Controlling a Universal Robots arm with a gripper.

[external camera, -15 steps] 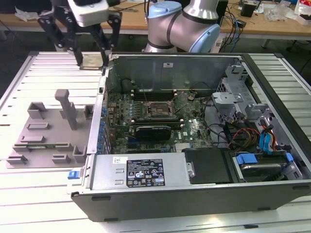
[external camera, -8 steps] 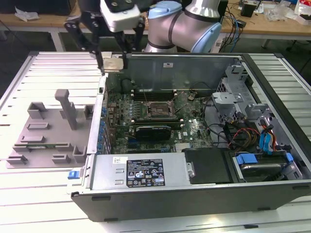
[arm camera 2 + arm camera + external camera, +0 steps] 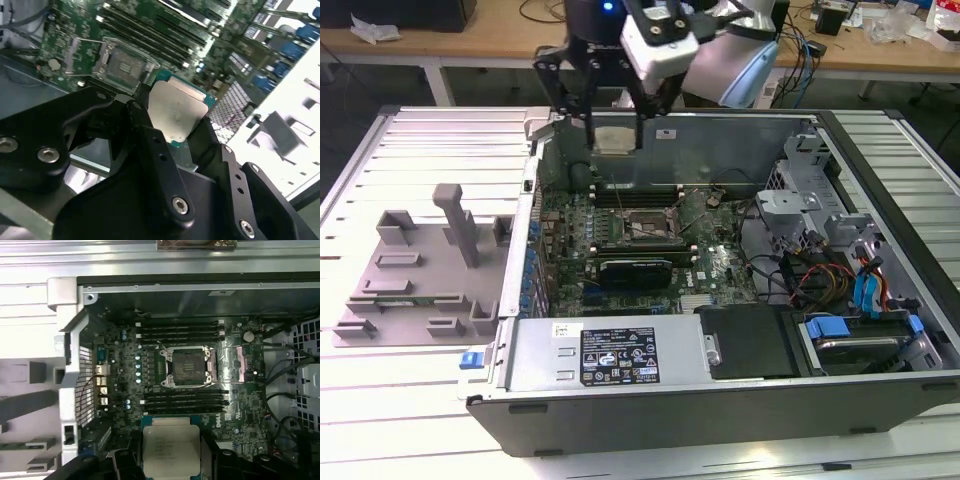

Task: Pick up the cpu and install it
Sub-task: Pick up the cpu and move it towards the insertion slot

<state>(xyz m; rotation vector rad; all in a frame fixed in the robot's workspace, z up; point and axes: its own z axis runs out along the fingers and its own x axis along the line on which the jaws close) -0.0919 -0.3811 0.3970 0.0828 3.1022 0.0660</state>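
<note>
Gripper (image 3: 614,132) clenched on cpu (image 3: 613,140); black fingers (image 3: 145,130) pressed against two opposite edges, the other two edges free; silver top toward the second wrist view, thin green rim showing along one side.

Held in open air above the computer case (image 3: 720,395), up near its far wall in the exterior view; touching nothing but the fingers.

Below and beyond, green board (image 3: 725,265) flat on the case floor; socket (image 3: 187,367) near mid-board, well apart from the cpu, metal frame round a bare square centre.

In the first wrist view, one bank of memory slots (image 3: 182,400) between cpu and socket; second bank (image 3: 180,330) just past the socket; slots hemming two of its sides, the other two lower and more open.

Black card (image 3: 635,268) across the board, just beside the socket on its near side in the exterior view.

Tangle of cables (image 3: 800,275) and drive bays (image 3: 865,300) with blue tabs crowding the exterior view's right; silver box (image 3: 610,350) along the near wall; top of case fully open.

Outside, on the exterior view's left, grey fixture block (image 3: 420,270) on slatted white table (image 3: 380,410); wooden bench (image 3: 470,45) furthest back.
</note>
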